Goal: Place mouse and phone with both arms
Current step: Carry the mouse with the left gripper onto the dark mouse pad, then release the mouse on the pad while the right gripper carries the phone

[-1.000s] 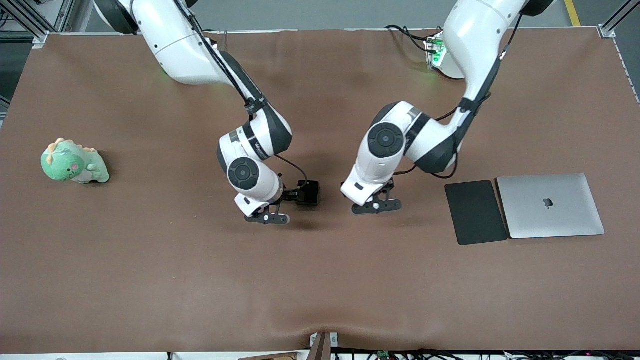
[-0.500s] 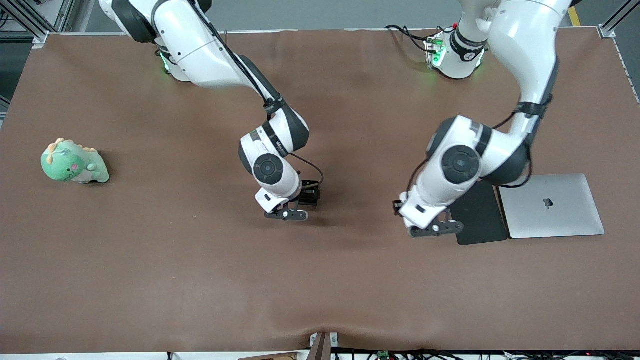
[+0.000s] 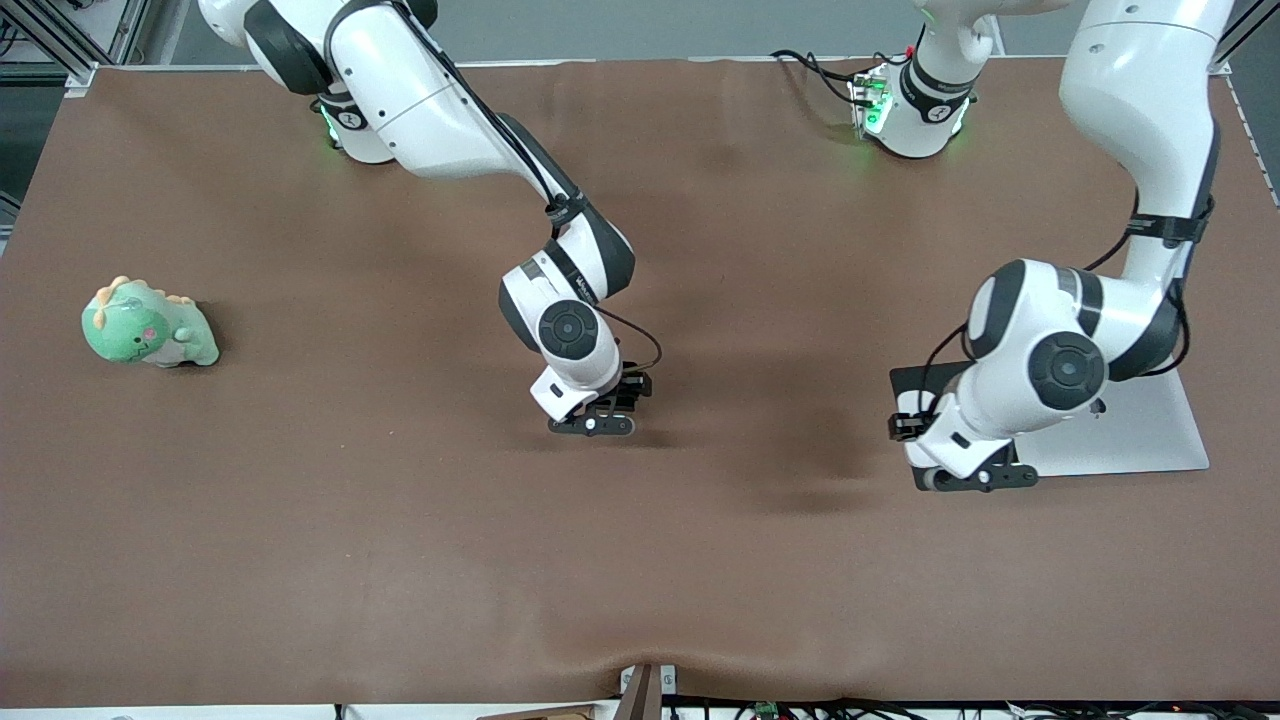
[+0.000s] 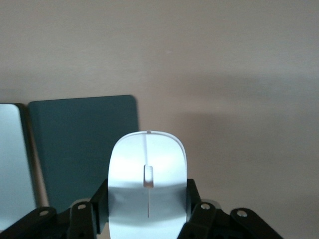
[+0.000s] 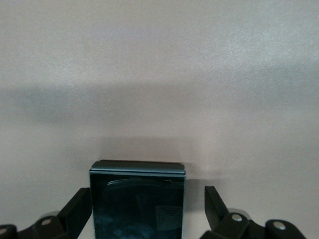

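My left gripper (image 3: 978, 478) is shut on the white mouse (image 4: 148, 179), with a finger against each of its sides. It holds the mouse over the edge of the black pad (image 4: 84, 144) that lies nearest the table's middle. The hand hides only part of the mouse in the front view. My right gripper (image 3: 592, 425) is low over the table's middle, with its fingers around the black phone (image 5: 138, 204). One finger touches the phone's side and the other finger (image 5: 214, 204) stands apart from it. The phone is hidden under the hand in the front view.
The black pad (image 3: 915, 382) lies beside a closed silver laptop (image 3: 1150, 430) toward the left arm's end; the laptop also shows in the left wrist view (image 4: 12, 159). A green dinosaur toy (image 3: 145, 325) sits toward the right arm's end. Brown cloth covers the table.
The left arm swung from the table's middle toward its own end, carrying its gripper over the black pad. The right gripper shifted a little the same way.
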`<state>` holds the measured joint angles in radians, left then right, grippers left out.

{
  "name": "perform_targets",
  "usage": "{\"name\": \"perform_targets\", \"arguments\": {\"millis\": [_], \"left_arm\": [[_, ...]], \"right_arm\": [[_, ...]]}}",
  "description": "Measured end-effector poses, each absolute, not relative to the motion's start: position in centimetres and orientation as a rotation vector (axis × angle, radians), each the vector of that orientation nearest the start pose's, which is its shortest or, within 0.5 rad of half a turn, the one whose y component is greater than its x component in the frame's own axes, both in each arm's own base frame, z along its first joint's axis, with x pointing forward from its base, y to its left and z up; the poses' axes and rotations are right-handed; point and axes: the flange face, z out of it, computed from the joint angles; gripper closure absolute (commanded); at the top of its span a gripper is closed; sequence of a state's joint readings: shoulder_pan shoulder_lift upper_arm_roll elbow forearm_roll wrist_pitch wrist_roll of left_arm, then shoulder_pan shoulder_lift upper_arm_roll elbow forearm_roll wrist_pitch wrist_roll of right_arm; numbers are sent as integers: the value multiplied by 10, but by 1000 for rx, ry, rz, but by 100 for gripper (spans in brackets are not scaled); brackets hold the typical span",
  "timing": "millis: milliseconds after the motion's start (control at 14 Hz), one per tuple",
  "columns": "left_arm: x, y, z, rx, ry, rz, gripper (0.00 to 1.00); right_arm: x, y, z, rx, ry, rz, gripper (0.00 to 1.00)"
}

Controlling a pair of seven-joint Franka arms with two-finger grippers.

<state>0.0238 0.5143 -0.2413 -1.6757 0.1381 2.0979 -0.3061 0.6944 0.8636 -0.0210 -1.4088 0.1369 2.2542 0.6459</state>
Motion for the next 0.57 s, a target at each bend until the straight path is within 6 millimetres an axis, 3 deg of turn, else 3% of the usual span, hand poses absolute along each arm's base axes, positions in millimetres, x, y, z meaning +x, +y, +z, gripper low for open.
{"name": "perform_targets", "arguments": {"millis": [286, 357, 571], "left_arm": [[648, -60, 280, -3117, -89, 196, 38], [646, -46, 275, -3118, -107, 203, 38], [644, -21, 257, -3131, -156, 183, 38]], "right_arm": [[562, 463, 179, -3074, 86, 91, 0], [561, 465, 177, -3072, 83, 85, 7], [558, 469, 174, -3072, 84, 82, 84]]}}
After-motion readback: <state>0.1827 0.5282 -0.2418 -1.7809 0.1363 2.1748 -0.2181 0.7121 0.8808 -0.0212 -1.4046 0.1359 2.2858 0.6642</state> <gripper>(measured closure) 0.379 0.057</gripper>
